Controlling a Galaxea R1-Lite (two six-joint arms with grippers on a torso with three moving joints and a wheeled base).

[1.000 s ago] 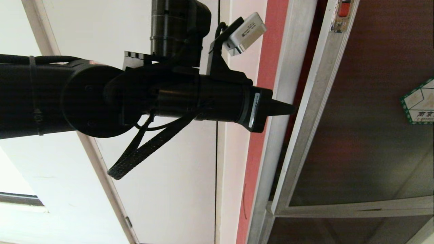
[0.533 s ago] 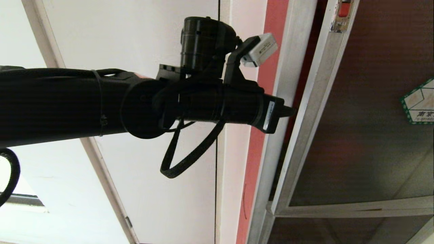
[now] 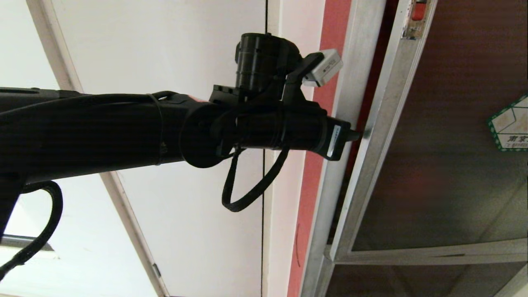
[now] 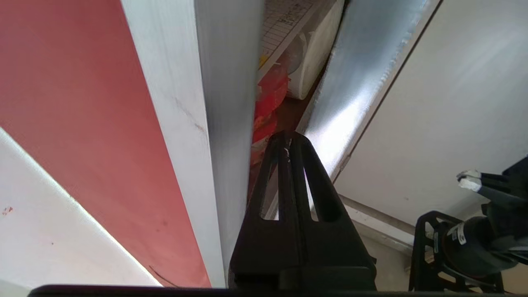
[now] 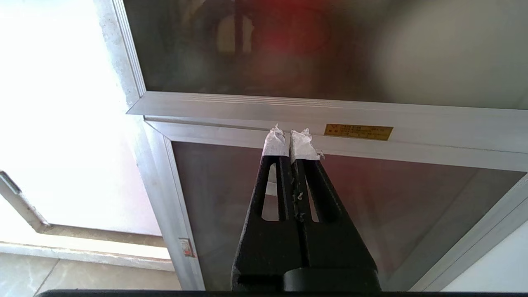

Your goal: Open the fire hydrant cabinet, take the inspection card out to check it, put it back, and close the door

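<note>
**Left pincer pushed into the gap at the door's edge**

The left arm stretches across the white wall panel, and its left pincer has its tip in the narrow slot between the fire hydrant cabinet frame and the silver edge of the door. From the wrist view, the left pincer has both fingers pressed together, closed on nothing, with the tips sitting between the cabinet's frame post and the door's metal edge. The door stands only slightly ajar. Through that gap the inspection card shows inside the cabinet, a whitish sheet with a printed table, beside the white rolled hose and above some red parts.

Further right on the door sit the small red latch and the green-bordered sticker.

The right pincer hangs low, fingers closed and empty, their tips wrapped in white tape, pointing at the frame rail carrying the orange label.
</note>
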